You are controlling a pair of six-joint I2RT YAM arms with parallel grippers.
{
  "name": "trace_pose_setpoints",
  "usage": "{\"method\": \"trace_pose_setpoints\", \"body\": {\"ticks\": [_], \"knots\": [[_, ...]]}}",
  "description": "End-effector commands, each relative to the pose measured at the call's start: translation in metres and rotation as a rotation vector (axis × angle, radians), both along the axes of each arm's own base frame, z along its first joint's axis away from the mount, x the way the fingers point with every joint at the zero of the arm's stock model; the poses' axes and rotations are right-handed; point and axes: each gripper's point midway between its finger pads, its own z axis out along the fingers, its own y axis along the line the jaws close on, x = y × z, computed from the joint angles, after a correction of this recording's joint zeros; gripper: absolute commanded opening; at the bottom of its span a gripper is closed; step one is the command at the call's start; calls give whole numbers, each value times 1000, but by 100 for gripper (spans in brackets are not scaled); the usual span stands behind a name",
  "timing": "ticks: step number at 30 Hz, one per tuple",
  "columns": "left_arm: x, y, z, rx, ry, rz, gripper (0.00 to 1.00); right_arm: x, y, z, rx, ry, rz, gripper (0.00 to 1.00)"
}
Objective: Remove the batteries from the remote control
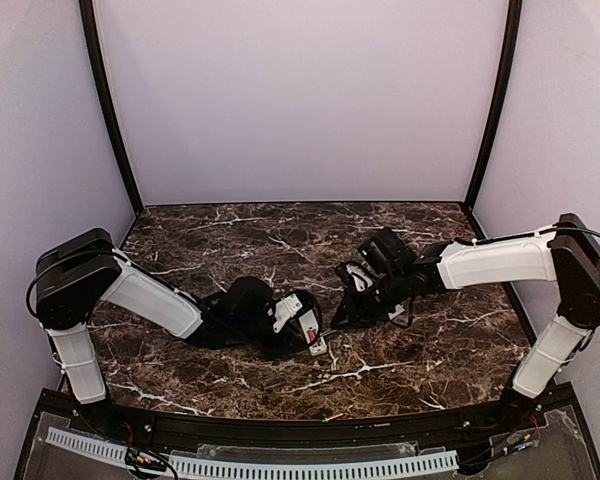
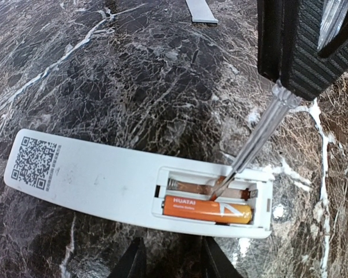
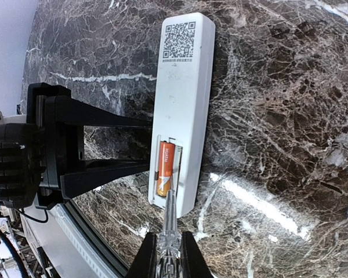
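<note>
- Plainly, the remote [image 2: 104,179] lies back-up on the desk [image 2: 133,69], with its recess uncovered.
- One battery [image 2: 207,208] sits in the near slot.
- The right pincer [image 3: 169,249] clamps a clear stick [image 2: 261,133], its tip in the bare slot alongside.
- The left pincer [image 2: 173,252] is narrowly parted, gripping nothing, its fingertips at the remote's near edge.

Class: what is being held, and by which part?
The right gripper pinches the thin stick by its upper end. The left gripper, fingers spread beside the remote control, clamps nothing.
</note>
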Motion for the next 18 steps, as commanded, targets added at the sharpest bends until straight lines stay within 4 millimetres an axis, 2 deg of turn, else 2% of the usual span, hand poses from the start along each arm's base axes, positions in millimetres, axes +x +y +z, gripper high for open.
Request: {"method": "trace_pose_setpoints", "body": {"ticks": [1,18], "knots": [[1,0,-1,12,13,-3,32,-10,16,-4,102,31,51,0],[0,-1,-2,12,18,-12,32,-12,14,-49,185,150,69,0]]}}
